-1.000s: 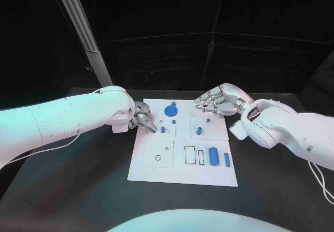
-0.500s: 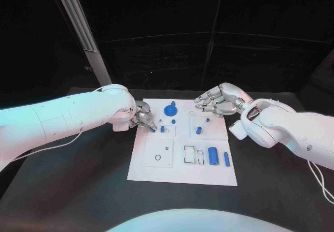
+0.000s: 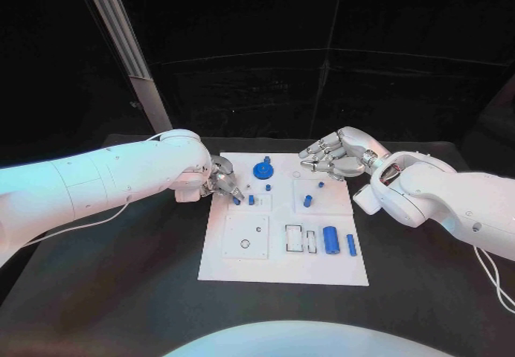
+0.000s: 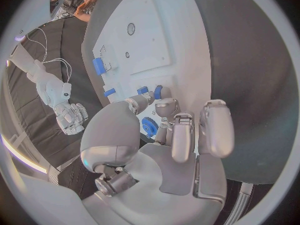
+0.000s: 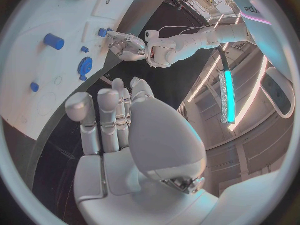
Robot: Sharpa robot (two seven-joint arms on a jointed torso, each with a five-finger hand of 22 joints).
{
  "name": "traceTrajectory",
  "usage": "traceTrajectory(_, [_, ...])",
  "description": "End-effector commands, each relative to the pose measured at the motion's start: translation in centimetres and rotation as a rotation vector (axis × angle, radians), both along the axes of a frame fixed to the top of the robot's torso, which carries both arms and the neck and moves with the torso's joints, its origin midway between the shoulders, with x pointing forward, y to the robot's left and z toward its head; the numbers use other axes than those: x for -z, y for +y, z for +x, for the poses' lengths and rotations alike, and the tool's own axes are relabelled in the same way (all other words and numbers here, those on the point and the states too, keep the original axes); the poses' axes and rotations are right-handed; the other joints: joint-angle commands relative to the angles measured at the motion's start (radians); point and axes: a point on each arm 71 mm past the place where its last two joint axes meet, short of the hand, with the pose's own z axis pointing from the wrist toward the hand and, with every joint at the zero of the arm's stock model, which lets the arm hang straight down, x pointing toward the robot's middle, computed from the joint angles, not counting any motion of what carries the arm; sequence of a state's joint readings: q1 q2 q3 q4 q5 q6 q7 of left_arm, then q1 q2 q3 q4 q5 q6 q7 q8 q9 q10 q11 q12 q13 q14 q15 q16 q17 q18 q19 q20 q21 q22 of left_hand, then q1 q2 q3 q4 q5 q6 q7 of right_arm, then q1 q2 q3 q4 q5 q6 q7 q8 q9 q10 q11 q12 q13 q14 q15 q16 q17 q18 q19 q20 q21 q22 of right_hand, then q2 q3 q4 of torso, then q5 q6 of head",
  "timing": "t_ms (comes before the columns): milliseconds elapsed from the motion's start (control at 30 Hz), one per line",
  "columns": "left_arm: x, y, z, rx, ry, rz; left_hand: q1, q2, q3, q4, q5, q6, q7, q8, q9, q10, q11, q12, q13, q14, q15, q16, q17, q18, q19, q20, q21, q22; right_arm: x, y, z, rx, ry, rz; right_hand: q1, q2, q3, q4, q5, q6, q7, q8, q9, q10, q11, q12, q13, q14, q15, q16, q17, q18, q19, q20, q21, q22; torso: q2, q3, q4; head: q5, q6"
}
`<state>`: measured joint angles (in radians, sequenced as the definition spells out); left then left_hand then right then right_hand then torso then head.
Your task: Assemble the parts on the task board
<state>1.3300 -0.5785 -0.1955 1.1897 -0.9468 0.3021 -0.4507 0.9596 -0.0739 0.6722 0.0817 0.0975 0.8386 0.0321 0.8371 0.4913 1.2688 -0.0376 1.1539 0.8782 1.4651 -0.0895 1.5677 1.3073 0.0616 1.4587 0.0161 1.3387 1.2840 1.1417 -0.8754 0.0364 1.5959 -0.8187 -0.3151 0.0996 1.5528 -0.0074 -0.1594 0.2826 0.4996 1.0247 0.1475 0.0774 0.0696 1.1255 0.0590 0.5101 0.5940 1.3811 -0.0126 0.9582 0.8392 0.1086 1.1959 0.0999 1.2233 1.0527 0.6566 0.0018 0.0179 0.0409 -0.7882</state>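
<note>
Little has moved since a second ago: both my hands stay where they were at the task board's (image 3: 284, 260) far end, and every part keeps its place. My left hand (image 3: 220, 184) sits at the board's far left edge, fingers pinching a small blue peg (image 3: 236, 199) just above the white plate. My right hand (image 3: 335, 158) hovers over the far right corner, fingers curled in on nothing. On the board, a blue gear (image 3: 263, 170) lies near the far edge, a short blue cylinder (image 3: 307, 200) just right of centre, and a thick blue cylinder (image 3: 330, 240) beside a thin blue bar (image 3: 351, 245) by the near right edge.
</note>
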Motion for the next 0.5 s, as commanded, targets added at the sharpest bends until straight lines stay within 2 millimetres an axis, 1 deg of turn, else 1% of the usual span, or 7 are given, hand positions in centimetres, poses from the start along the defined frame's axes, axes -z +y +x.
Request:
traceTrajectory(33, [0.24,-0.05,-0.14,0.007,0.021,0.019,-0.016,-0.001,-0.005,0.007,0.004,0.010,0.000,-0.006,-0.002,0.007,0.001,0.005,0.003,0.106,-0.006,0.003,0.263,0.006,0.010,-0.001,0.006,0.003,-0.14,0.15,-0.06,-0.013,-0.001,0.006,0.010,0.002,0.005,0.002,0.003,-0.008,0.002,0.004,0.000,-0.007,0.002,0.007,-0.001,-0.009,0.001,-0.005,-0.001,0.012,-0.005,-0.001,-0.006,-0.001,0.000,0.0002,0.0010,0.000,0.001])
traceTrajectory(200, [0.24,-0.05,0.02,0.001,0.018,0.022,-0.031,-0.004,-0.012,0.012,0.003,0.015,-0.001,-0.008,-0.004,0.010,0.000,0.007,0.006,0.106,-0.006,0.003,0.263,0.005,0.010,-0.001,0.007,0.005,-0.14,0.18,-0.07,-0.013,-0.002,0.007,0.010,0.002,0.005,0.002,0.003,-0.008,0.002,0.004,0.000,-0.007,0.002,0.007,-0.001,-0.009,0.001,-0.005,-0.001,0.012,-0.005,-0.001,-0.006,-0.001,0.000,0.0003,0.0000,0.000,0.001])
traceTrajectory(300, [0.24,-0.04,0.06,-0.003,0.016,0.023,-0.040,-0.010,-0.019,0.014,0.002,0.018,-0.001,-0.009,-0.005,0.011,0.000,0.008,0.008,0.106,-0.006,0.003,0.263,0.005,0.011,-0.001,0.008,0.007,-0.15,0.17,-0.07,-0.013,-0.002,0.007,0.010,0.002,0.005,0.002,0.003,-0.008,0.002,0.004,0.000,-0.007,0.002,0.007,-0.001,-0.010,0.001,-0.006,-0.002,0.012,-0.005,-0.001,-0.007,-0.001,0.000,0.0003,-0.0004,0.000,0.001])
traceTrajectory(400, [0.23,-0.03,0.10,-0.006,0.013,0.023,-0.057,-0.025,-0.039,0.018,0.001,0.023,-0.001,-0.009,-0.007,0.013,0.000,0.010,0.010,0.106,-0.006,0.003,0.263,0.005,0.012,-0.002,0.009,0.008,-0.15,0.15,-0.07,-0.012,-0.002,0.007,0.010,0.002,0.005,0.002,0.003,-0.008,0.002,0.004,0.000,-0.007,0.002,0.007,-0.001,-0.010,0.001,-0.006,-0.003,0.013,-0.006,-0.001,-0.007,-0.002,0.000,0.0000,-0.0001,-0.002,0.001])
traceTrajectory(500, [0.20,-0.03,0.13,-0.011,0.007,0.022,-0.068,-0.034,-0.055,0.022,0.000,0.027,-0.001,-0.010,-0.008,0.015,0.000,0.011,0.012,0.106,-0.006,0.003,0.263,0.004,0.012,-0.002,0.010,0.010,-0.16,0.14,-0.08,-0.012,-0.003,0.007,0.010,0.002,0.005,0.002,0.003,-0.008,0.002,0.004,0.000,-0.007,0.002,0.007,-0.001,-0.010,0.001,-0.006,-0.003,0.013,-0.006,-0.001,-0.007,-0.002,0.000,-0.0001,0.0009,-0.002,0.001])
